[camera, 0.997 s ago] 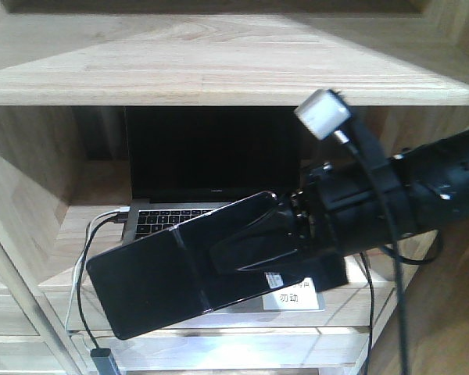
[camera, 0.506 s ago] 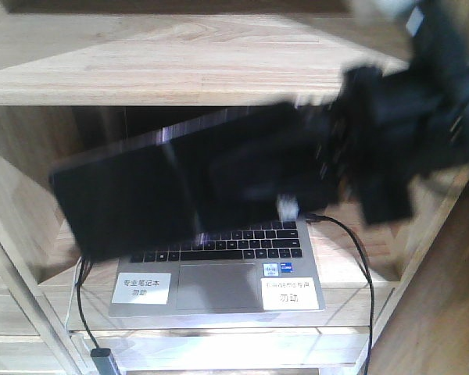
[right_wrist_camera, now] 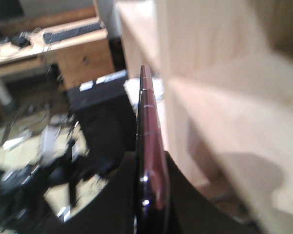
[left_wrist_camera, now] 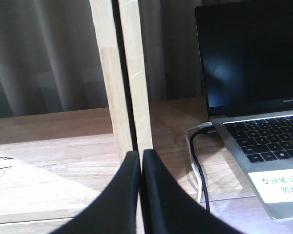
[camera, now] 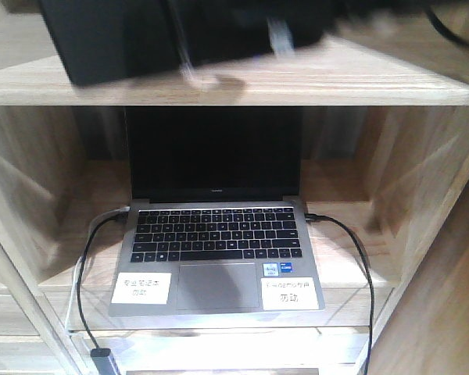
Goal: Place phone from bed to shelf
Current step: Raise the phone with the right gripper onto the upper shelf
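The phone is clamped edge-on in the right hand, blurred above the upper board of the shelf. The left hand is clenched on nothing, beside the laptop.

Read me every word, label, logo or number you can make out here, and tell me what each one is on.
"专业笔记本 / 勿动": left label on the laptop palm rest.
"勿动": right label on the same palm rest; its upper line is blurred.
Logo under the screen: too small to read.
Blue sticker and key legends: unreadable.
White sticker on the phone: blurred.
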{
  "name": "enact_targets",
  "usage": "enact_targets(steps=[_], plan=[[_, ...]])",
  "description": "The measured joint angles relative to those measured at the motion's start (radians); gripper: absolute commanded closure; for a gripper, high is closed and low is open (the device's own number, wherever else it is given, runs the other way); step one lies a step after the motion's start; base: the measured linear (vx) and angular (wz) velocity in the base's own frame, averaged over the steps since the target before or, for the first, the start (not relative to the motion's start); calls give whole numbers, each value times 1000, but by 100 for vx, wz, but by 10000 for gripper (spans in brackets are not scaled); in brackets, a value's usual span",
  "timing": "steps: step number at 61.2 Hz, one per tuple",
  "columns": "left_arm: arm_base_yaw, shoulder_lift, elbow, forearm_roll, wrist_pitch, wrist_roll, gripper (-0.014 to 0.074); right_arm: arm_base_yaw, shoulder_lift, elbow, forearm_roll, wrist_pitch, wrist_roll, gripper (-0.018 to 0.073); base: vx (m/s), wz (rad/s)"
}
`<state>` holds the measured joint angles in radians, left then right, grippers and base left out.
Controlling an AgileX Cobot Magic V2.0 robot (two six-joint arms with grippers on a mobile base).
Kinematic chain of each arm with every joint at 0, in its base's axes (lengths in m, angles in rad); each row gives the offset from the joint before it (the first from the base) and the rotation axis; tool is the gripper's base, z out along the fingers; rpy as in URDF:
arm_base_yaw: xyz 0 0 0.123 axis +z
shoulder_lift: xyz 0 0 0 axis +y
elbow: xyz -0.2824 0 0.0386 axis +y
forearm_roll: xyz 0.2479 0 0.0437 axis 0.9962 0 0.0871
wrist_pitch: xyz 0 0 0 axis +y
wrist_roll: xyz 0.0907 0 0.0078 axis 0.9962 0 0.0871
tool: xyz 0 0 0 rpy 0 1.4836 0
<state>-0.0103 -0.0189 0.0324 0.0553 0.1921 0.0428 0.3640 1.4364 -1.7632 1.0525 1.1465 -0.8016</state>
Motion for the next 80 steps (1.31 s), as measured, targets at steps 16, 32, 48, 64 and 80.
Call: enact_targets(steps=[16, 32, 48, 64, 80], plan=[[0, 0, 0, 0, 0, 0, 596, 55, 209, -205, 16, -154, 1, 560, 0, 0], [0, 0, 0, 0, 0, 0, 596, 119, 421, -350, 44, -279, 1, 560, 0, 0], [0, 0, 0, 0, 0, 0, 596, 120, 560, -379, 56, -319, -3, 560, 0, 0], [0, 0, 0, 0, 0, 0, 596, 120, 607, -379, 72, -388, -12, 560, 0, 0], [0, 0, 0, 0, 0, 0, 596, 120, 609, -379, 67, -423, -18, 560, 0, 0]])
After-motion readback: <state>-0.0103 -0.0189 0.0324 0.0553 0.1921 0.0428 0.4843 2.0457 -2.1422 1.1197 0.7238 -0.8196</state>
